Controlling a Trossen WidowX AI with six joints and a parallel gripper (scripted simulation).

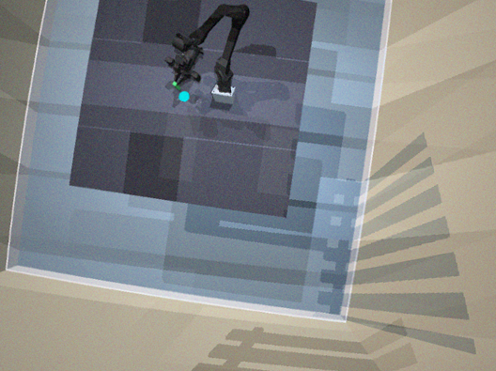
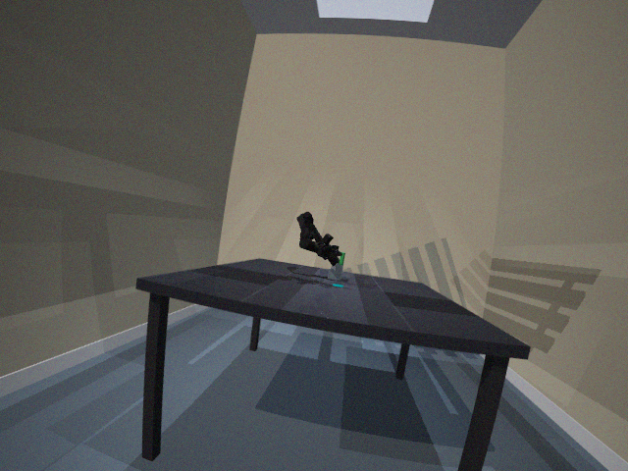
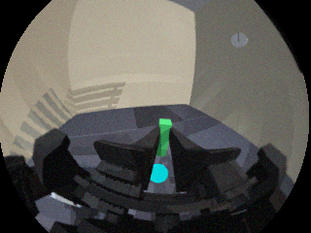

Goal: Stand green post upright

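one black arm (image 1: pixel 226 34) seen from the top, bent over a dark table (image 1: pixel 136 162), standing on a small white base (image 1: pixel 230 99). gripper (image 1: pixel 179 80) low at the arm's end, pinching the green post (image 1: pixel 175 84), with only a small bit of green poking out. cyan circle (image 1: pixel 184 96) flat on the table just beside that green tip, not under it. from the side view, green post (image 2: pixel 342 259) up in the air, leaning, held by the gripper (image 2: pixel 337 259) above the table (image 2: pixel 213 293), with the cyan circle (image 2: pixel 337 286) below it. in the wrist view, two dark fingers shut tight on the green post (image 3: pixel 163 135), sticking out ahead, cyan circle (image 3: pixel 158 173) showing in the gap below.
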